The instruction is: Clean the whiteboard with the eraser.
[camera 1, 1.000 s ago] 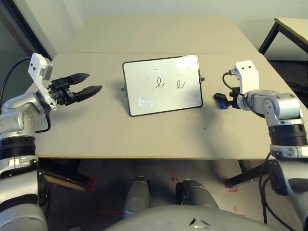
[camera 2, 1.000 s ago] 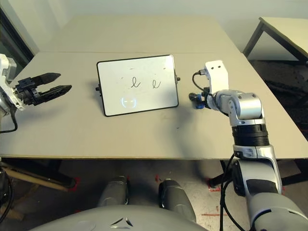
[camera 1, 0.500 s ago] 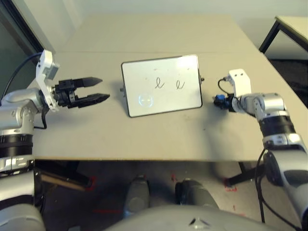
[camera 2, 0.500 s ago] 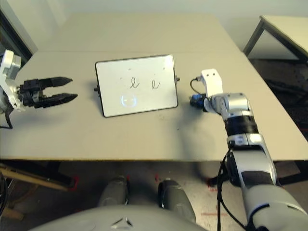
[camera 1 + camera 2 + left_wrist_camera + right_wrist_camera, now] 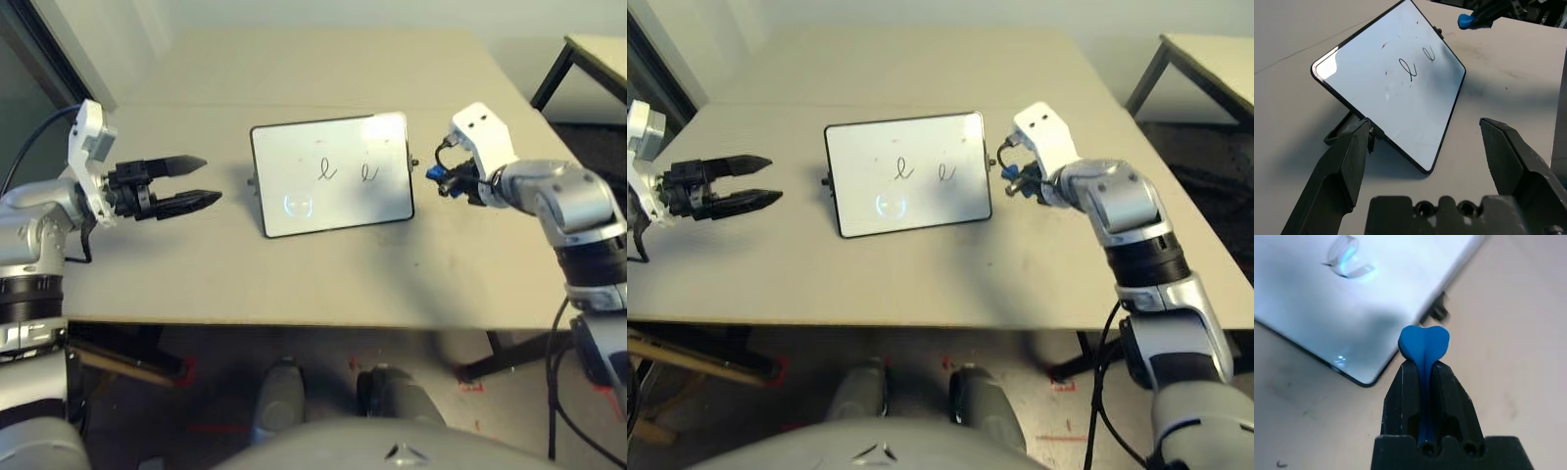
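The whiteboard, white with a thin black frame, stands tilted at the middle of the table and carries two black scribbled loops and a faint bluish circle. My right gripper hovers just off the board's right edge, shut on the blue eraser, which is squeezed flat between the fingers with its end bulging out past the tips. In the left wrist view the eraser shows beyond the board's far corner. My left gripper is open, to the left of the board, pointing at it with nothing between its fingers.
The tan table has bare surface in front of and behind the board. A second table with black legs stands at the far right, beyond a gap of dark floor.
My right gripper carried the eraser up toward the board's right edge. The left gripper moved a little closer to the board.
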Tool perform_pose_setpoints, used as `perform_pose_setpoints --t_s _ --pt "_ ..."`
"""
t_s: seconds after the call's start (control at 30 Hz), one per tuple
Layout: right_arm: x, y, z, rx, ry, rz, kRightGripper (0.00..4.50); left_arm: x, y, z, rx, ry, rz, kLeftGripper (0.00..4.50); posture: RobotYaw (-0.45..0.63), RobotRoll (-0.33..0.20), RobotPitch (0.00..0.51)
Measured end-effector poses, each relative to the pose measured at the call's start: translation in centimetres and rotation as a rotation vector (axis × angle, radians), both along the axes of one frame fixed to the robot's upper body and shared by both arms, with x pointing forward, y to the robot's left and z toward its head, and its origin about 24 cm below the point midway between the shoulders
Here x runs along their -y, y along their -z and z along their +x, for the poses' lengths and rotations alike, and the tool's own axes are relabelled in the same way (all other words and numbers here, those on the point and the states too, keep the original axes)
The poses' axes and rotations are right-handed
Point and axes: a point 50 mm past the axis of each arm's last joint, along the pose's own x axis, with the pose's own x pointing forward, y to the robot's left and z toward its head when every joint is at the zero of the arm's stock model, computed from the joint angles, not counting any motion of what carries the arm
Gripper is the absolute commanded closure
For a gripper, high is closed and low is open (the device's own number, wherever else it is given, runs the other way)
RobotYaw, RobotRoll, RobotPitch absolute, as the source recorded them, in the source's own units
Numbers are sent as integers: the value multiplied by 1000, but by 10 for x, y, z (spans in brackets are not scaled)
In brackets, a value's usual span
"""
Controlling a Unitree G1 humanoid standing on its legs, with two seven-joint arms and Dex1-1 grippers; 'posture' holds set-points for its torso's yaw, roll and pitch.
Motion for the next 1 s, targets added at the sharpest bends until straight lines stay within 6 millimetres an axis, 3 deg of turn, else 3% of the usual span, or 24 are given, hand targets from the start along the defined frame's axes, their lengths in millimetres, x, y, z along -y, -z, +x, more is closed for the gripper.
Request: perform_pose_setpoints --t_s 0.2,0.33,0.73,1.0 --pt "-37 -2 0 86 -225 -177 4384 7 -7 4 24 28 -6 0 312 0 12" --pt "-49 -2 8 149 -277 -296 4384 10 -6 5 16 39 -5 0 328 0 12" --pt "-52 23 27 192 -287 -498 4386 11 1 0 -6 32 0 0 357 0 10" --pt "-58 30 32 229 -309 -556 4387 13 -4 0 23 28 7 0 363 0 7"
